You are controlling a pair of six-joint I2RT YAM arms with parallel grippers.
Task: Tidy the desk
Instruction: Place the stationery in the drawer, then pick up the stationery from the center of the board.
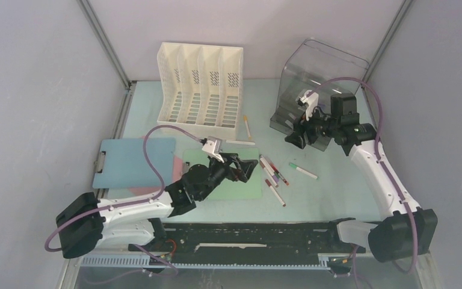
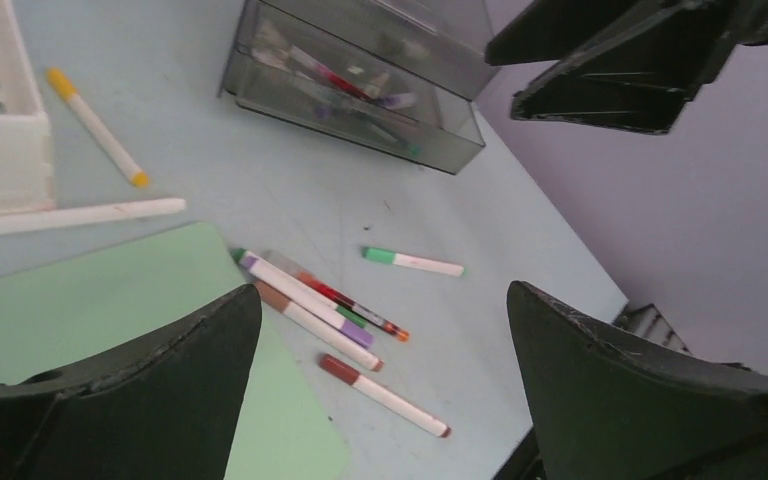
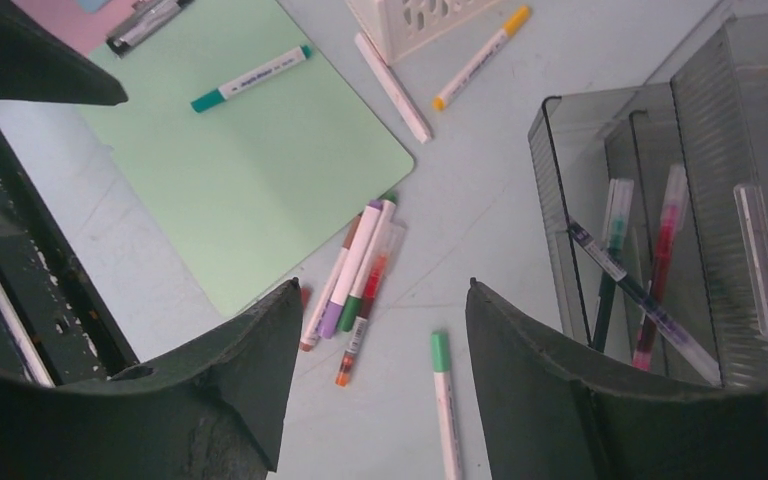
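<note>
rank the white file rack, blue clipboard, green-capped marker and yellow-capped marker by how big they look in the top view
1. white file rack
2. blue clipboard
3. green-capped marker and yellow-capped marker: both small and thin, too alike to rank

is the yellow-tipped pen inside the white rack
No, the yellow-tipped pen lies flat on the desk just outside the white rack.
</note>
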